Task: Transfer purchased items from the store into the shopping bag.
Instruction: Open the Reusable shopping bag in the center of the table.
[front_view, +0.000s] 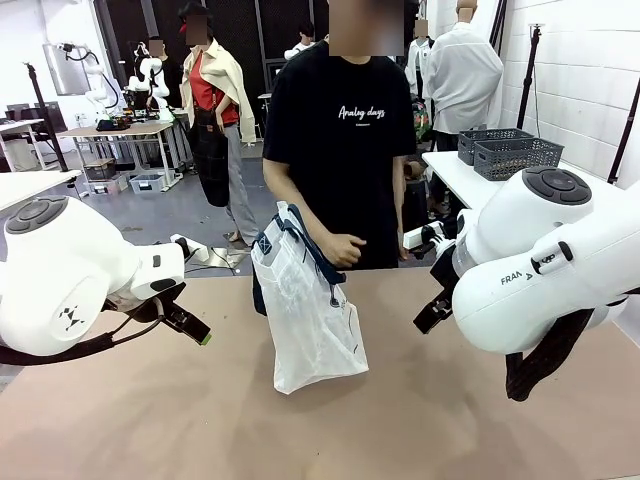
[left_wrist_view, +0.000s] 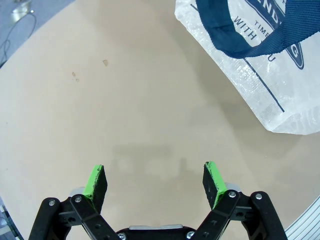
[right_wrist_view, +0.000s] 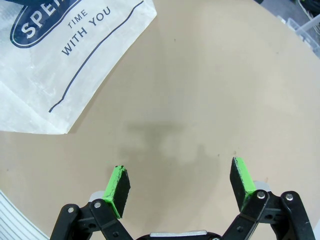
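The translucent white plastic shopping bag with navy strap handles (front_view: 312, 325) stands upright mid-table, and a person's hand (front_view: 346, 250) is holding its top. It sits right between the arms. The left gripper (left_wrist_view: 156, 181) and right gripper (right_wrist_view: 180, 187) both hover spread wide and empty, roughly equally near. The front view shows that hand, while the wrist views show the bag's bottom corners apparently resting on the tan table (left_wrist_view: 140, 100).
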